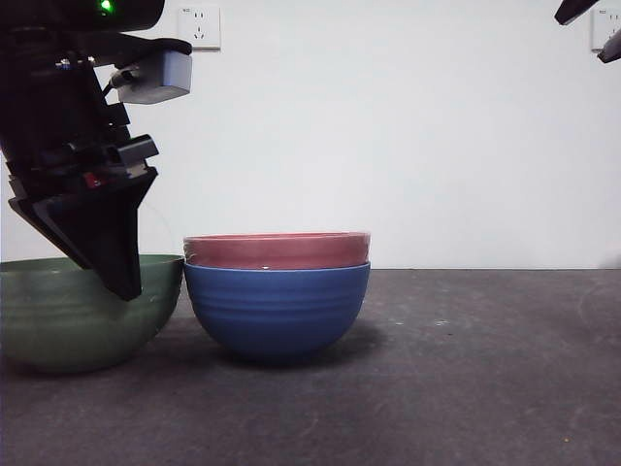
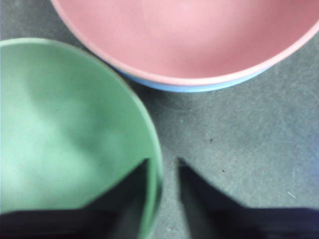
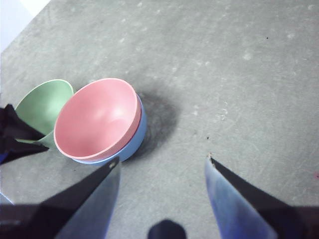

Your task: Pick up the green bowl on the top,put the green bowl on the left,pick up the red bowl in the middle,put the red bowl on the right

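Looking level across the dark counter [image 1: 466, 388] from the front: three bowls in all, one of each colour. At the left, the green bowl [image 1: 68, 320] standing on the counter, its right rim straddled by the left pincer [image 1: 118, 282], dark and large, coming down from above. Just beside it, at the middle, the red bowl [image 1: 277, 249] nested inside the blue bowl [image 1: 277, 311], only its upper band showing. Two wall sockets [image 1: 199, 26] high on the white wall. At the top right corner, only black tips of the right pincer [image 1: 592, 27].

Seen from the left wrist: one jaw inside the green bowl [image 2: 65, 134], the other outside, the rim between them in a narrow gap; actual contact hard to judge. Beyond it, the red bowl [image 2: 189, 35] with a sliver of blue beneath.

Seen from the right wrist: right pincer [image 3: 162, 172] spread wide, holding nothing, high above the counter; again one green bowl [image 3: 45, 107], one red [image 3: 97, 117], one blue [image 3: 134, 142].
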Motion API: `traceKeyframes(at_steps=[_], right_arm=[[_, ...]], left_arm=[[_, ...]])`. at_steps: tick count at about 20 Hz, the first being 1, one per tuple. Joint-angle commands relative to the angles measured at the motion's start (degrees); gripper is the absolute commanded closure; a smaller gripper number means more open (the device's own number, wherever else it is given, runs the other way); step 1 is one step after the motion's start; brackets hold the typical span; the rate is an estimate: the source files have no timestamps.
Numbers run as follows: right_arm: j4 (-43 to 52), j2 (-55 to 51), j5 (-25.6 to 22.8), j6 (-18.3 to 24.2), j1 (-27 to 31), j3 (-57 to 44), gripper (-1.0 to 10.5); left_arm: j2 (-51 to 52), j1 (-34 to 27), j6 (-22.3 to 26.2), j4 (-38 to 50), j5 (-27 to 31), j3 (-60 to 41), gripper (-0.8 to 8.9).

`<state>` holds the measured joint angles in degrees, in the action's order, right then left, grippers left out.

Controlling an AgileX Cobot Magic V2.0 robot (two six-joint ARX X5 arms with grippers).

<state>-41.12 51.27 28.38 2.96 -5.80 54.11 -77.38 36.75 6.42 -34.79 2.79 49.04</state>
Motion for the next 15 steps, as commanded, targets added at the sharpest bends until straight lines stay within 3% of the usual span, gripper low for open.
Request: traceKeyframes(at_steps=[1,4,10,15], right_arm=[[0.4,0.1,0.2,-0.3,-1.0,0.2,6.6],[3.1,0.2,0.2,0.1,-5.0,0.2,6.6],[4.0,9.5,-0.6,2.1,-19.5,6.0,6.6],[-0.5,23.5,-9.2,6.7,-31.8,16.1,6.6]], left_arm=[[-0.1,-0.2,-0.7,-1.3,0.1,0.0,4.48],[3.1,-0.5,-3.1,-7.3,-0.5,3.5,4.48],[17.9,-2.8,-6.2,-12.0,-1.7,11.2,4.48],[25.2,-12.2,-4.7,-23.6,-4.9,15.9,4.47]])
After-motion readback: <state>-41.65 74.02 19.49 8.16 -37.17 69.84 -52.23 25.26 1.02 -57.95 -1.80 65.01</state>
